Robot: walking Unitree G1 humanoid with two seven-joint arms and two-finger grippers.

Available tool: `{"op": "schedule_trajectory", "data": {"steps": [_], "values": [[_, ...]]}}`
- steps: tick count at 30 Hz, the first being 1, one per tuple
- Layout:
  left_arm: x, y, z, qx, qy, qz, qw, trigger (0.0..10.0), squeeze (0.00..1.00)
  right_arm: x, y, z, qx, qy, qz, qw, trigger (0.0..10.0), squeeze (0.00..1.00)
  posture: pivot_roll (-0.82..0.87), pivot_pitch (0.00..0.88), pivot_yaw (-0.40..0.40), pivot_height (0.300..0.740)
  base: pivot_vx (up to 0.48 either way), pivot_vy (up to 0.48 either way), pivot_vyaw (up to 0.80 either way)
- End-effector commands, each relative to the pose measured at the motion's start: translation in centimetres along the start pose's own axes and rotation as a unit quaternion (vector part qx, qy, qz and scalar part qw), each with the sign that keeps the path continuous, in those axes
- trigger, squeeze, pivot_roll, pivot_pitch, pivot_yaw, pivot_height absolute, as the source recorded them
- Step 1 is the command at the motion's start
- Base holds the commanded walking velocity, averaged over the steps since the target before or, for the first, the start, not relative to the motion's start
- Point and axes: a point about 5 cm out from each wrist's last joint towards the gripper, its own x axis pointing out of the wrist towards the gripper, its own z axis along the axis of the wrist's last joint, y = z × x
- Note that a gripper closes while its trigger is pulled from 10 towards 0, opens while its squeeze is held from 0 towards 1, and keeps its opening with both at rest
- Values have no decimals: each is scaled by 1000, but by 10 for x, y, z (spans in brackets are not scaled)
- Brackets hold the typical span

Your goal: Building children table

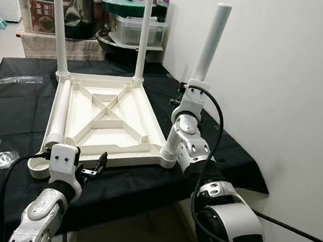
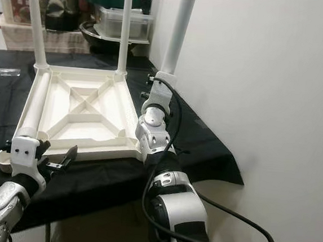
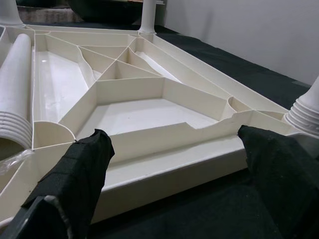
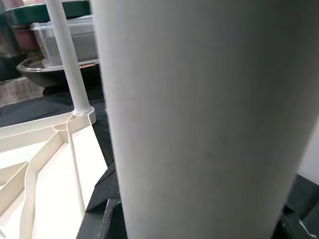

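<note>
Tabletop (image 1: 108, 116) lies upside down on the desk (image 1: 21, 109); right claw (image 1: 191, 92) clamped on a leg (image 1: 210, 43) at its near-right corner, left claw (image 3: 174, 164) apart by the near edge.

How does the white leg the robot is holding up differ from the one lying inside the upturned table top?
The held leg stands nearly upright, leaning slightly, at the table top's near right corner; the loose leg lies flat along its left side. The right gripper clasps the held leg, while nothing grips the loose leg; the open left gripper sits apart from it. Both are plain white tubes.
</note>
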Motion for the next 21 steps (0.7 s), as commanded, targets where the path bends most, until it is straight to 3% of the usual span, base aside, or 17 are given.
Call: {"op": "schedule_trajectory", "data": {"steps": [1, 2, 15, 16, 20, 21], "values": [[1, -1, -4, 2, 8, -2, 1000, 10000, 0, -4, -10, -39, -3, 98, -25, 995, 6980, 0, 75, 0, -120, 740, 0, 0, 0], [2, -1, -4, 2, 8, -3, 1000, 10000, 0, -4, -10, -37, 0, 97, -23, 995, 10000, 0, 73, 0, -119, 740, 0, 0, 0], [2, -1, -4, 2, 9, -4, 1000, 10000, 0, -9, -3, -31, 36, 95, -7, 995, 10000, 0, 71, 0, -116, 740, 0, 0, 0], [2, -1, -4, 2, 9, -5, 1000, 10000, 0, -9, -3, -30, 43, 92, -4, 995, 10000, 82, 70, 0, -115, 740, 0, 0, 0], [2, -1, -4, 2, 9, -5, 1000, 10000, 0, -10, -2, -29, 48, 91, -2, 995, 10000, 82, 70, 0, -115, 740, 0, 0, 0], [2, -1, -4, 2, 9, -5, 1000, 10000, 0, -11, -1, -26, 57, 84, 5, 995, 10000, 1000, 68, 0, -113, 740, 0, 0, 0]]}}
